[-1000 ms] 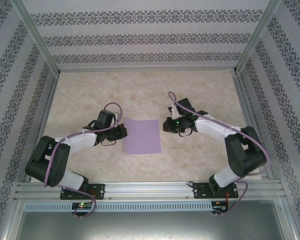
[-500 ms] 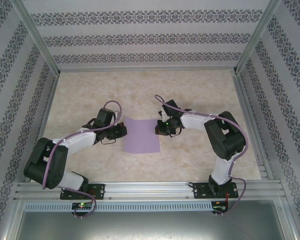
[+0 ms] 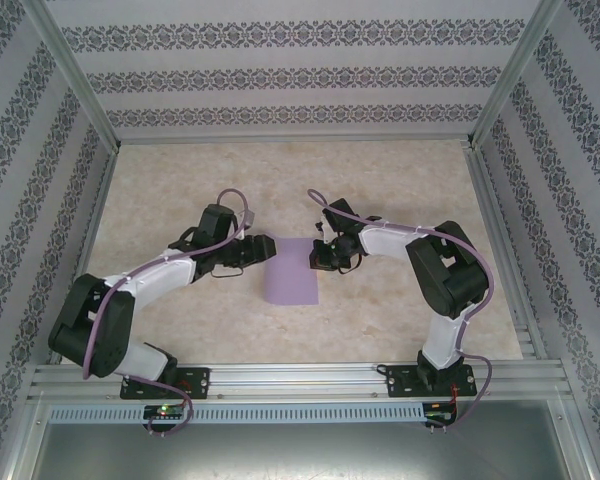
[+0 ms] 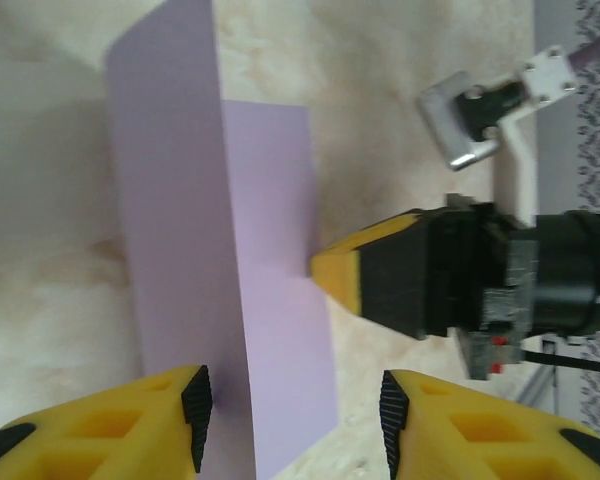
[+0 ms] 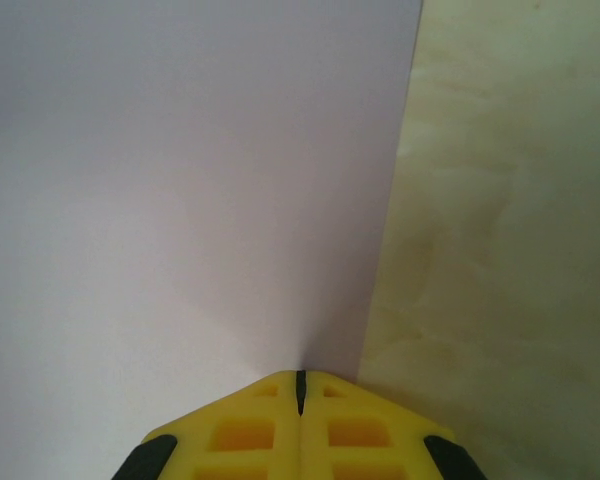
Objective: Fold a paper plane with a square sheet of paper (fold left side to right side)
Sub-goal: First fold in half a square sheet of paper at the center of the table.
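Now mid-frame: square sheet of paper (image 3: pixel 292 272), narrower than before, left flap upright. Newly parted, flap released: left end effector (image 3: pixel 263 248). Closed, pinning right edge: right end effector (image 3: pixel 325 258). Fold judged half-made.

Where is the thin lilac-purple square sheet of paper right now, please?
In the top view the thin lilac-purple paper sheet lies between the arms, its left part raised beside the left hand, its right edge at the right hand.
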Robot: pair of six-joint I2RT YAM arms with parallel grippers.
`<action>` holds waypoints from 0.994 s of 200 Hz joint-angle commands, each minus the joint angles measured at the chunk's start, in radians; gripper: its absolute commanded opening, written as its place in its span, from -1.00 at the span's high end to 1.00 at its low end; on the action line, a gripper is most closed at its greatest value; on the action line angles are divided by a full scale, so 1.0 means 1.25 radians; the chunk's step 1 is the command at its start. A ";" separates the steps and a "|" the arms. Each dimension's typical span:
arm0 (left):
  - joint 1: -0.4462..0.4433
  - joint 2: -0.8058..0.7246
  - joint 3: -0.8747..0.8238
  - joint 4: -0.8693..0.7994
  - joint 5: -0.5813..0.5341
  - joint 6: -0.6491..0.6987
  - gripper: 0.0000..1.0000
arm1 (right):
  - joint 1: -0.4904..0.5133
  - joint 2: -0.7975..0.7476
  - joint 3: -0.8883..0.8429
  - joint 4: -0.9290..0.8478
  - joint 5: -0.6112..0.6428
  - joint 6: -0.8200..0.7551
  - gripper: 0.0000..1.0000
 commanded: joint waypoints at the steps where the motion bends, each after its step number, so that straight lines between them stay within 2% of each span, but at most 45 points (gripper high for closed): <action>1: -0.026 0.046 0.027 0.092 0.043 -0.053 -0.06 | 0.014 0.008 -0.020 0.023 -0.005 -0.002 1.00; 45: -0.057 0.133 0.065 0.120 0.031 -0.064 -0.03 | -0.003 -0.073 -0.040 0.069 -0.022 0.016 0.70; 87: -0.067 0.157 0.080 0.115 0.008 -0.059 0.12 | -0.035 -0.172 -0.085 0.116 -0.082 0.035 0.31; 110: -0.069 0.161 0.087 0.101 -0.004 -0.053 0.31 | -0.031 -0.172 -0.099 0.156 -0.142 0.070 0.08; 141: -0.071 0.162 0.089 0.086 -0.013 -0.046 0.57 | -0.028 -0.137 -0.128 0.289 -0.212 0.157 0.03; 170: -0.074 0.165 0.087 0.084 -0.014 -0.045 0.70 | -0.021 -0.087 -0.128 0.395 -0.260 0.220 0.05; 199: -0.076 0.166 0.086 0.082 -0.018 -0.045 0.79 | -0.016 -0.050 -0.124 0.435 -0.274 0.251 0.16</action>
